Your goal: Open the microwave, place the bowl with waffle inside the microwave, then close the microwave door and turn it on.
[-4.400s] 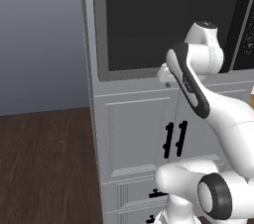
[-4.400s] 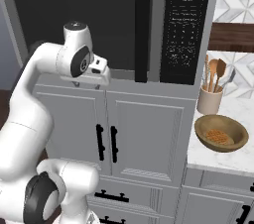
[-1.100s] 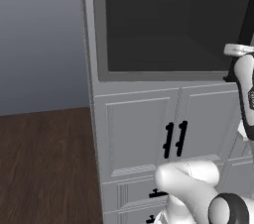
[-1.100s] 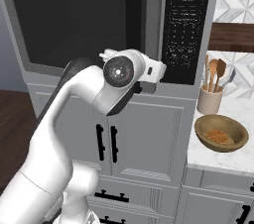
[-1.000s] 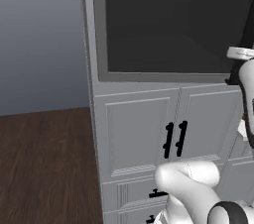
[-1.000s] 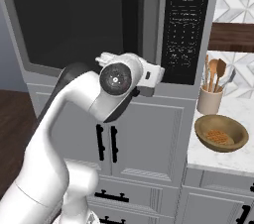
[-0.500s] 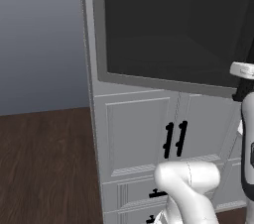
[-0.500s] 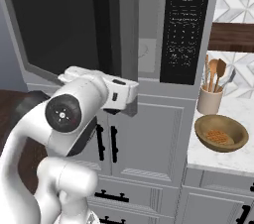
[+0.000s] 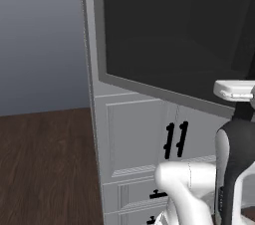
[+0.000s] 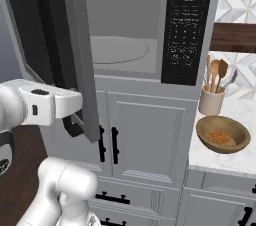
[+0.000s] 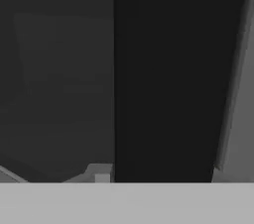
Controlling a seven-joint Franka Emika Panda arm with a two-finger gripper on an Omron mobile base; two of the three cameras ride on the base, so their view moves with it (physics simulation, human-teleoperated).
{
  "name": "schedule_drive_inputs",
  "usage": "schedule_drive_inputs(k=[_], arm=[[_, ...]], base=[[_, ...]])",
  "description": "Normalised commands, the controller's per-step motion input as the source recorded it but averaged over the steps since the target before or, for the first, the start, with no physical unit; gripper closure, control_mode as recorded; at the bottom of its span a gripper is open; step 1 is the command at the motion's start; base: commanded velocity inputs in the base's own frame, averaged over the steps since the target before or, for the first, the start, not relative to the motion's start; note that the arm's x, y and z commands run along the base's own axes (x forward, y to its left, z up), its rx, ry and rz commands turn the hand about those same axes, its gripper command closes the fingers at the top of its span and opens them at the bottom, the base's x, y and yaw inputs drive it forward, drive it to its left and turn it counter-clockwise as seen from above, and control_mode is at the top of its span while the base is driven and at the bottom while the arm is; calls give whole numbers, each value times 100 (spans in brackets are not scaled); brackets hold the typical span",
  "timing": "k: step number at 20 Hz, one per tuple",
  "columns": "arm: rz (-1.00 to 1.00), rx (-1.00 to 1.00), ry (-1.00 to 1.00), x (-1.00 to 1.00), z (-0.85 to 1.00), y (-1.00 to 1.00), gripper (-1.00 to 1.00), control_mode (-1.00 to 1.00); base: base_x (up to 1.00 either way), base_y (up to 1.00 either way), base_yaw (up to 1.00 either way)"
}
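Door (image 10: 82,55) swung wide, hinged at microwave (image 10: 150,25) left side, cavity open with turntable showing. My jaws (image 10: 75,126) at lower end of black bar handle (image 10: 50,45); whether they clamp it or stand apart, cannot tell. Bowl (image 10: 222,134) with waffle on counter, right of microwave, near front edge, before utensil crock (image 10: 211,100).

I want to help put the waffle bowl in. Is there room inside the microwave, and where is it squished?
Inside the microwave the round plate is bare, so there is room. The counter is crowded: the bowl with waffle sits close to the utensil jar. The gripper crowds the door handle.
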Motion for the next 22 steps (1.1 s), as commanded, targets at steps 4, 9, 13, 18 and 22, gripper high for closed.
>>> schedule_drive_inputs(k=[4, 9, 13, 18, 22], arm=[[-13, -16, 4, -98, 34, 94, -100, -100], [3, -13, -6, -100, -3, 37, -100, -100], [7, -10, -17, -100, 0, 8, -100, -100], [1, 4, -10, -55, 20, -63, -100, -100], [12, 23, 0, 1, 28, -100, -100, -100]], base=[[0, 0, 0], [0, 0, 0], [0, 0, 0], [0, 0, 0], [0, 0, 0]])
